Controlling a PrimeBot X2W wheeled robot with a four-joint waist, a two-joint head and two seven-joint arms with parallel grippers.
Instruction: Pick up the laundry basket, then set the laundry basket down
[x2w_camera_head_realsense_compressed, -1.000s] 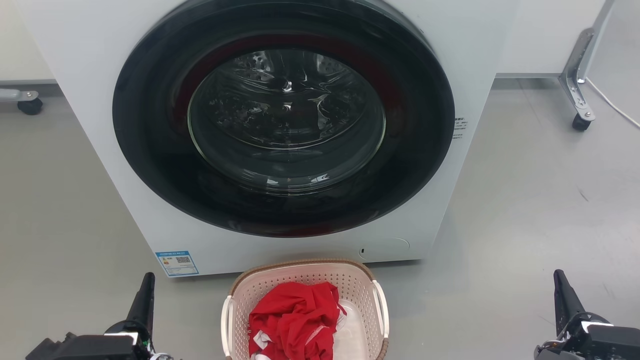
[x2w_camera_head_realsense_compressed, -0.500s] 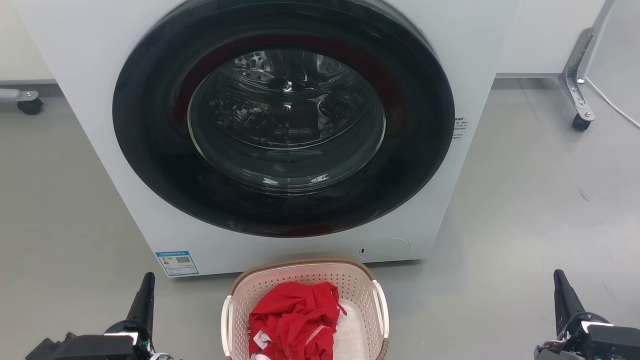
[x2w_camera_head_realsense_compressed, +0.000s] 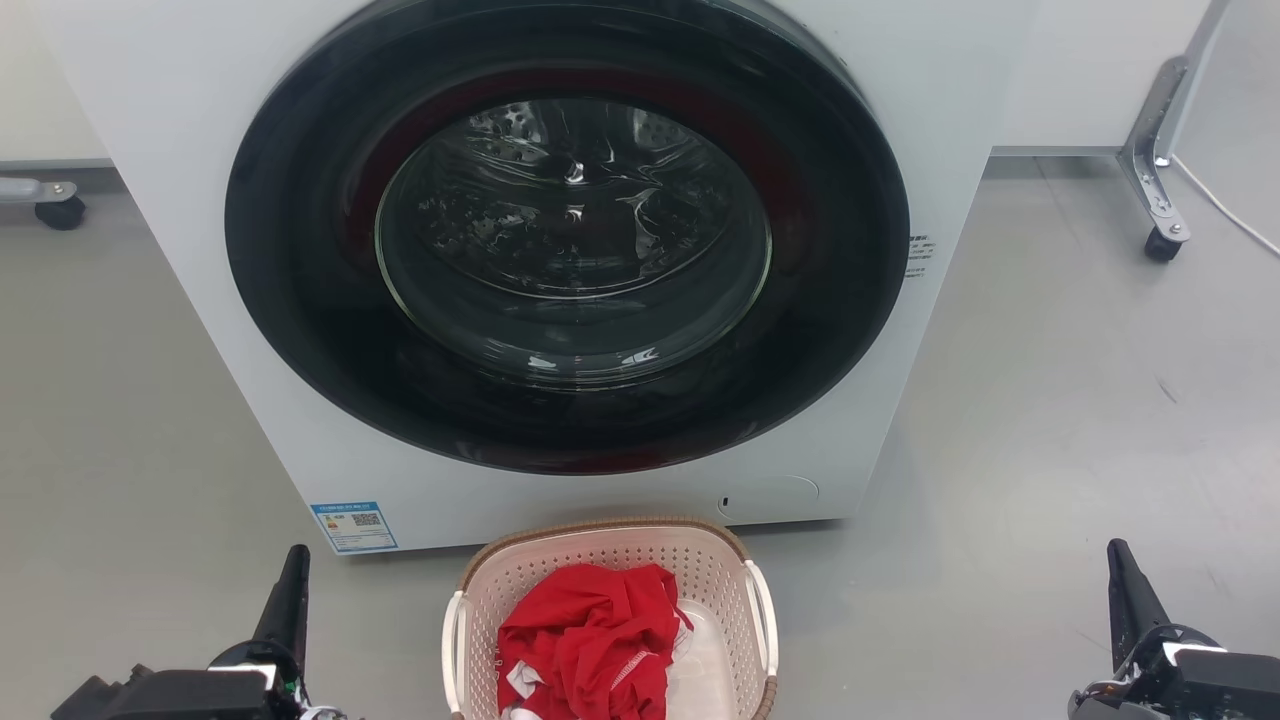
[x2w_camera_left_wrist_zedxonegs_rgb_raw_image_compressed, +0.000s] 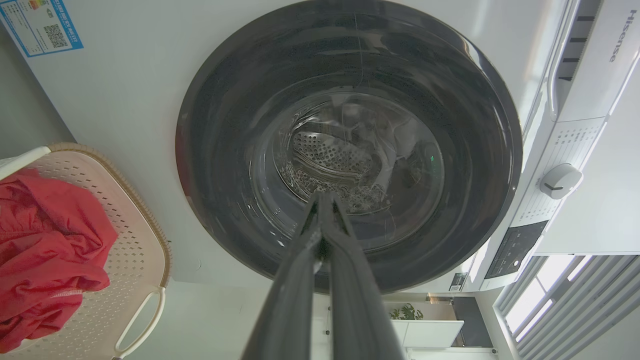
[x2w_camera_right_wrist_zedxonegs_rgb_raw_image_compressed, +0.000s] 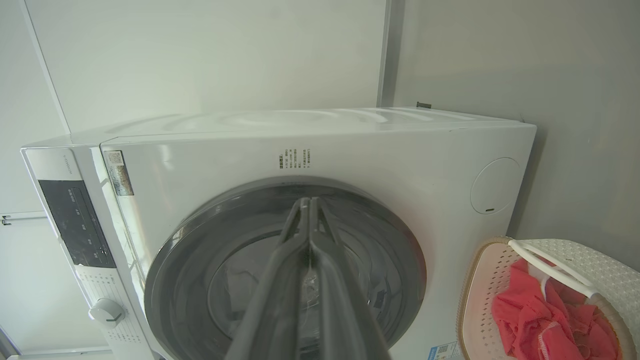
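Left fingers (x2w_camera_left_wrist_zedxonegs_rgb_raw_image_compressed: 320, 215) and right fingers (x2w_camera_right_wrist_zedxonegs_rgb_raw_image_compressed: 310, 215) are each pressed together, empty, before the washing machine (x2w_camera_head_realsense_compressed: 200, 150), one toward each side. The laundry basket (x2w_camera_head_realsense_compressed: 600, 527) sits on the floor (x2w_camera_head_realsense_compressed: 1050, 400) just in front of the washing machine, holding a red garment (x2w_camera_head_realsense_compressed: 590, 630). Risk: unopened, I cannot clasp its white handles (x2w_camera_head_realsense_compressed: 765, 603); an uneven lift would tip it.

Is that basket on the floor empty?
No, a crumpled red cloth lies inside the basket.
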